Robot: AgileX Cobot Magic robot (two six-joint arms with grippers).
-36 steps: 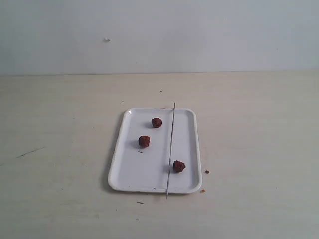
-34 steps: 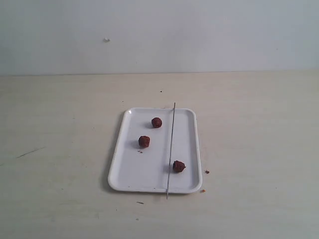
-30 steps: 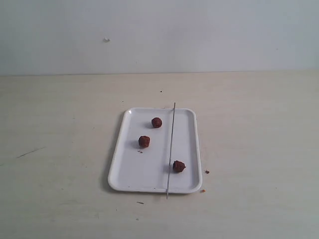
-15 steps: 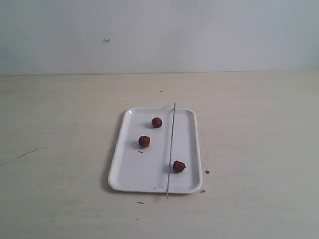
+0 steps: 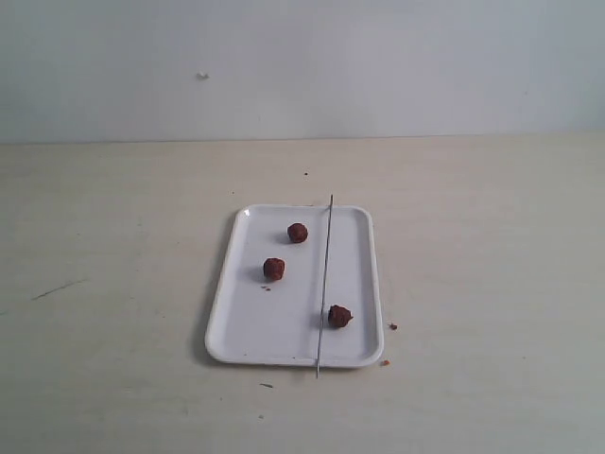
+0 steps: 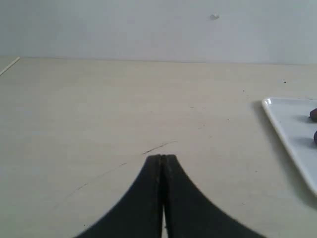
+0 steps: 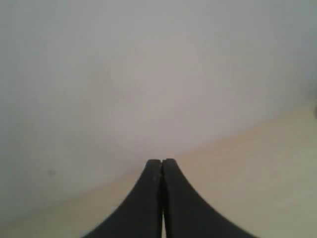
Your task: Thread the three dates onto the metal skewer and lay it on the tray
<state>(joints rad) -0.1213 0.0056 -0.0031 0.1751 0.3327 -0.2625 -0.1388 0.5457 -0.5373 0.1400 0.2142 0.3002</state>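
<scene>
Nothing on the table moved: tray (image 5: 248,333) holds three dates (image 5: 274,269), skewer (image 5: 325,270) across it; left end effector (image 6: 162,157), right end effector (image 7: 161,161) clenched.

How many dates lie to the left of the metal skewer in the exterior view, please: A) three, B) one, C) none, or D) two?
D: the far date and the middle date lie left of the metal skewer; the near date lies right of it.

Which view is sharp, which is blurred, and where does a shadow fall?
Exterior view: sharp, evenly lit; the flat white rectangular tray throws a faint shadow at its left edge. Left wrist view: slightly soft. Right wrist view: hazy and washed out beyond the black right gripper.
</scene>
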